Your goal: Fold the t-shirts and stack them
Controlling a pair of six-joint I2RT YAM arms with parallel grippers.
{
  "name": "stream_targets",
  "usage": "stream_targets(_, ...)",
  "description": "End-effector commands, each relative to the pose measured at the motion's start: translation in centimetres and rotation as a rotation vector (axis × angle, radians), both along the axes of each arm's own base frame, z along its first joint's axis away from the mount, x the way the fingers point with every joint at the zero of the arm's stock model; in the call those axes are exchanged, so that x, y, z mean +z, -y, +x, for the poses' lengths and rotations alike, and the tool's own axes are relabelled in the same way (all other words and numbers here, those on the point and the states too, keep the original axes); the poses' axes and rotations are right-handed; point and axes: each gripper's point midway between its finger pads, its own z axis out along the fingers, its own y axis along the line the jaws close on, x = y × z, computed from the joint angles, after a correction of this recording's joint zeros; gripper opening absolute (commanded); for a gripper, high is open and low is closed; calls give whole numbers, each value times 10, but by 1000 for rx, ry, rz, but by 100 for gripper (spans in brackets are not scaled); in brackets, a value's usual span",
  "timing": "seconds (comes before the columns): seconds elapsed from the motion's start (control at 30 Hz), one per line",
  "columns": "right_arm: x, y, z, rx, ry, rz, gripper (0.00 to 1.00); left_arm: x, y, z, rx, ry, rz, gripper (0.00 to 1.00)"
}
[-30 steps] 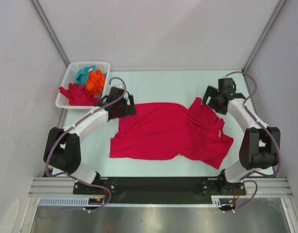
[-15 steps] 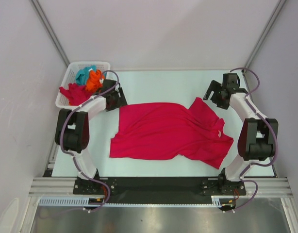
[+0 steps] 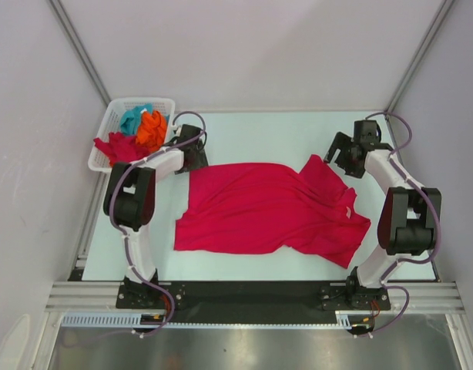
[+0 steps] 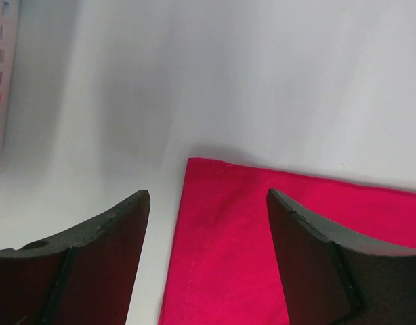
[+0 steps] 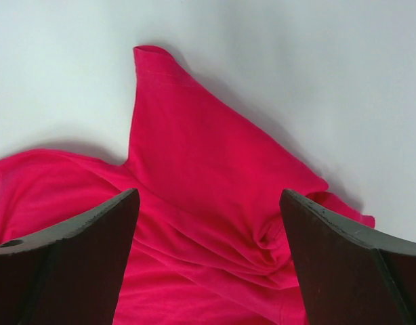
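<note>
T-shirt (image 3: 259,212) of crimson soft cloth, spread on pale table (image 3: 252,131). Left gripper (image 4: 206,196) at its far-left corner, jaws spread, gripping nothing. Right gripper (image 5: 208,195) over rumpled sleeve (image 5: 194,135), jaws wide apart.

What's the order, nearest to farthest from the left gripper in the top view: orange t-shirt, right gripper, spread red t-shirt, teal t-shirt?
1. spread red t-shirt, its corner at the left gripper
2. orange t-shirt, in the basket
3. teal t-shirt, farther left in the basket
4. right gripper, far right side
</note>
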Motion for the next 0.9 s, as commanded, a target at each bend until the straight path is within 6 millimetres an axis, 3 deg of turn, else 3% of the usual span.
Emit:
stream_targets(0.0, 9, 4, 0, 0, 29, -15, 91, -5, -1, 7, 11, 6, 21, 75)
stream_targets(0.2, 1, 9, -8, -18, 10, -23, 91, -12, 2, 10, 17, 1, 13, 73)
stream_targets(0.47, -12, 16, -18, -45, -20, -20, 91, -17, 9, 10, 2, -8, 9, 62)
stream_targets(0.57, -15, 20, -20, -56, -27, -20, 91, -18, 10, 10, -2, -12, 11, 52)
stream_targets(0.67, -21, 25, -23, -73, -37, -27, 91, -18, 13, 12, -18, -14, 10, 36)
stream_targets(0.73, -27, 26, -26, -82, -53, -26, 90, -18, 12, 11, -20, -15, 14, 22)
stream_targets(0.8, -35, 24, -29, -83, -69, -18, 90, -18, 12, 12, -28, -14, 17, 0)
stream_targets(0.87, -42, 20, -30, -75, -77, -22, 89, -18, 12, 12, -37, -11, 20, 0)
